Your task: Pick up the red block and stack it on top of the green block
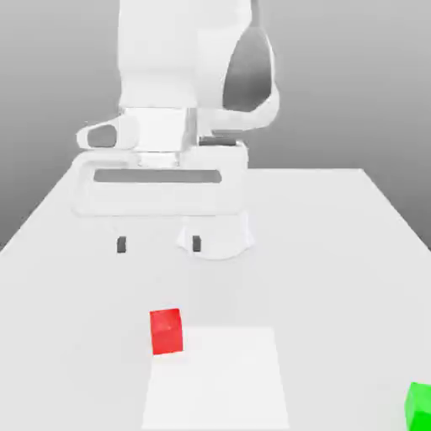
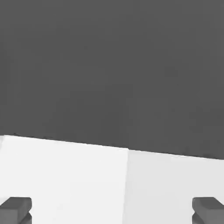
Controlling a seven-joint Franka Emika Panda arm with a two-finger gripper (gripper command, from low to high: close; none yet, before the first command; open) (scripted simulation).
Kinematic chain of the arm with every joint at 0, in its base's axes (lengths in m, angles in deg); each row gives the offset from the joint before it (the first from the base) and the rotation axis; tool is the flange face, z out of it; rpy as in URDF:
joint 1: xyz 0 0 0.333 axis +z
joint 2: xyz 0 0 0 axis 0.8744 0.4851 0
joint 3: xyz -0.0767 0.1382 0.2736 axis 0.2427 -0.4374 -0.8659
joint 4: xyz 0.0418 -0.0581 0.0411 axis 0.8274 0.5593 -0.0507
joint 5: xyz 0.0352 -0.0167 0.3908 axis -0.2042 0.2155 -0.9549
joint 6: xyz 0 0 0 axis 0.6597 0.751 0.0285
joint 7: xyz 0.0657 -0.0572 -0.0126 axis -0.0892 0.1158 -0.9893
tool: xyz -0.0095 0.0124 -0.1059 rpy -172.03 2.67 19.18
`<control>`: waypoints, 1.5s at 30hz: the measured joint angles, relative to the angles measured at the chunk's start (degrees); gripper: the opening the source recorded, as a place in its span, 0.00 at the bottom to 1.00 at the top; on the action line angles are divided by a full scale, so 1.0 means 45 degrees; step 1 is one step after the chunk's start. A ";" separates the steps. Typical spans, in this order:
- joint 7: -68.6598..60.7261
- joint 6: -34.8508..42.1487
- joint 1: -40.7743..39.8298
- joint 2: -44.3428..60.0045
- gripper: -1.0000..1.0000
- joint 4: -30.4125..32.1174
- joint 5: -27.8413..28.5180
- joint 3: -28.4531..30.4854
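The red block (image 1: 166,331) rests on the white table, near the front and a little toward the exterior view's left. The green block (image 1: 418,404) sits at the front corner on the exterior view's right, partly cut off by the frame. My gripper (image 1: 159,245) hangs above the table behind the red block, well apart from it, open with nothing between its dark fingertips (image 1: 121,245). In the hand view the two fingers (image 2: 15,209) stand wide apart at the picture's edges, with bare table between them.
A slightly lighter square patch (image 1: 217,379) marks the table beside the red block. The arm's white base (image 1: 216,236) stands behind the gripper. The table's far edge (image 2: 109,146) meets a dark grey background.
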 joint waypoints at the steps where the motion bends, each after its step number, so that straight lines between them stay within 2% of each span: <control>1: -0.0322 -0.0385 -0.0027 0.0556 0.50 0.0421 -0.0008 0.0156; 5: -0.1639 -0.2257 0.0002 0.3021 0.50 0.0975 -0.1024 0.0247; 9: -0.2745 -0.3840 -0.0890 0.4926 0.50 0.0749 -0.2505 -0.1002; 10: -0.2890 -0.4112 -0.1115 0.5250 0.00 0.0701 -0.2697 -0.1273; 17: -0.2866 -0.4111 -0.1172 0.5263 0.00 0.0700 -0.2669 -0.1327; 21: -0.1966 -0.2817 -0.0740 0.3707 0.00 0.0941 -0.1413 -0.0556; 25: -0.1392 -0.1346 -0.0811 0.2211 0.00 0.0955 -0.0476 -0.0698; 36: -0.3498 0.1095 0.2355 0.4557 0.00 -0.3825 -0.0221 -0.2768; 45: -0.4752 0.2638 0.4515 0.7029 0.00 -0.7714 0.0629 -0.4825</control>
